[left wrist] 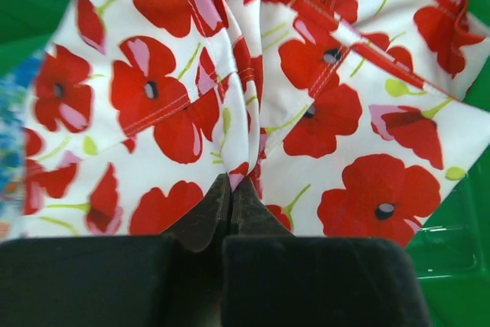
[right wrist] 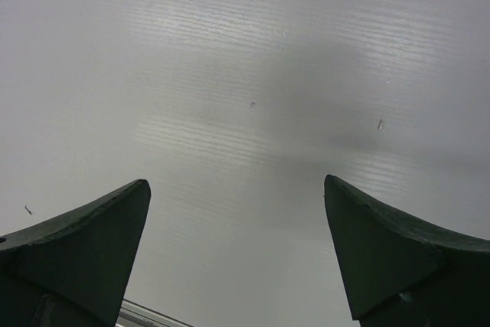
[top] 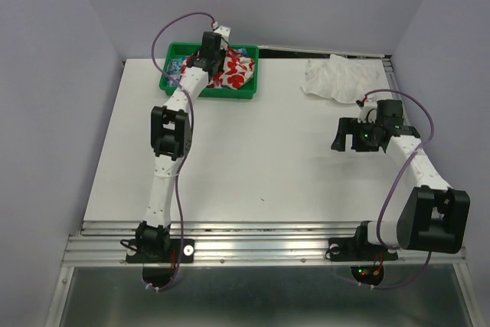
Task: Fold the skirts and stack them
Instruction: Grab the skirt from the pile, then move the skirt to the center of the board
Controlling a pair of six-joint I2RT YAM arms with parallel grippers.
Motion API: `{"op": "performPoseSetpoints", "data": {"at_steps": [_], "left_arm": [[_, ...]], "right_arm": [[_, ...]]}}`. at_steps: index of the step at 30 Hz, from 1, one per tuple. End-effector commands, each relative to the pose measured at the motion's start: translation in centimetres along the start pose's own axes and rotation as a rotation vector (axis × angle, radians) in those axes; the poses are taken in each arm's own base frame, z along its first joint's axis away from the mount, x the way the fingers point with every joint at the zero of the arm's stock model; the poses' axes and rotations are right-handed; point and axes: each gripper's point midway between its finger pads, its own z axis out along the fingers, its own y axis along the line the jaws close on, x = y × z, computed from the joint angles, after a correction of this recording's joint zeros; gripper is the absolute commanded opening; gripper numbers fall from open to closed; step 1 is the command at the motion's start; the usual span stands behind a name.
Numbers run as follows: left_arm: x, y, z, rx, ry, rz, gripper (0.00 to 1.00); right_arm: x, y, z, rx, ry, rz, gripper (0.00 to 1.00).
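Observation:
The white skirt with big red flowers (top: 237, 71) lies crumpled in the green tray (top: 249, 94) at the back of the table. It fills the left wrist view (left wrist: 344, 112). My left gripper (top: 208, 51) reaches into the tray, and its jaws (left wrist: 232, 183) are shut on a fold of this skirt. The blue flowered skirt (top: 175, 65) lies in the tray's left part, and only a blurred strip of it (left wrist: 9, 120) shows in the left wrist view. My right gripper (top: 341, 135) is open and empty above bare table; its wrist view (right wrist: 237, 189) shows only the table.
A crumpled white cloth (top: 337, 78) lies at the back right of the table. The tray's green floor (left wrist: 452, 258) shows beside the skirt. Metal rails (top: 253, 246) run along the near edge, and a rail strip (top: 389, 74) runs along the right edge.

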Motion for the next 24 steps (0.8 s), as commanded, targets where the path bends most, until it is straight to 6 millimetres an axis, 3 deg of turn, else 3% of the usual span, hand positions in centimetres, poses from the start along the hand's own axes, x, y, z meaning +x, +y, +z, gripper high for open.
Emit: {"op": "performPoseSetpoints", "data": {"at_steps": [1, 6, 9, 11, 12, 15, 18, 19, 20, 21, 24], "left_arm": [[-17.0, 3.9, -12.7, -0.083, -0.395, 0.025, 0.00], [-22.6, 4.8, -19.6, -0.079, -0.555, 0.016, 0.00], [-24.3, 4.4, -22.2, -0.039, -0.610, 0.015, 0.00], [-25.7, 3.9, -24.9, 0.008, -0.659, 0.023, 0.00], [-26.8, 4.1, -27.2, 0.015, -0.697, 0.017, 0.00], [-28.1, 2.3, -31.0, 0.136, -0.758, 0.040, 0.00], [-29.5, 0.5, -37.7, 0.255, -0.848, 0.073, 0.00], [-29.3, -0.7, -38.8, 0.303, -0.852, 0.079, 0.00], [-29.4, -1.0, -39.9, 0.319, -0.862, 0.081, 0.00], [-29.7, -1.2, -42.3, 0.331, -0.894, 0.085, 0.00], [-29.7, -2.3, -46.1, 0.381, -0.924, 0.081, 0.00]], "right_arm": [[-2.9, 0.5, -1.5, -0.006, -0.098, -0.034, 1.00], [-3.0, 0.9, -2.0, -0.015, -0.113, -0.039, 1.00], [-3.3, 1.1, -2.4, -0.017, -0.130, -0.047, 1.00], [-3.6, 1.3, -2.6, -0.023, -0.140, -0.052, 1.00], [-3.7, 1.4, -2.8, -0.024, -0.147, -0.053, 1.00], [-4.3, 1.8, -3.3, -0.037, -0.168, -0.062, 1.00], [-5.3, 2.4, -3.8, -0.059, -0.195, -0.075, 1.00], [-5.7, 2.6, -3.9, -0.071, -0.202, -0.077, 1.00], [-6.0, 2.9, -4.1, -0.080, -0.208, -0.079, 1.00], [-6.4, 3.0, -4.2, -0.087, -0.217, -0.083, 1.00], [-7.9, 4.1, -5.1, -0.135, -0.252, -0.106, 1.00]]}}
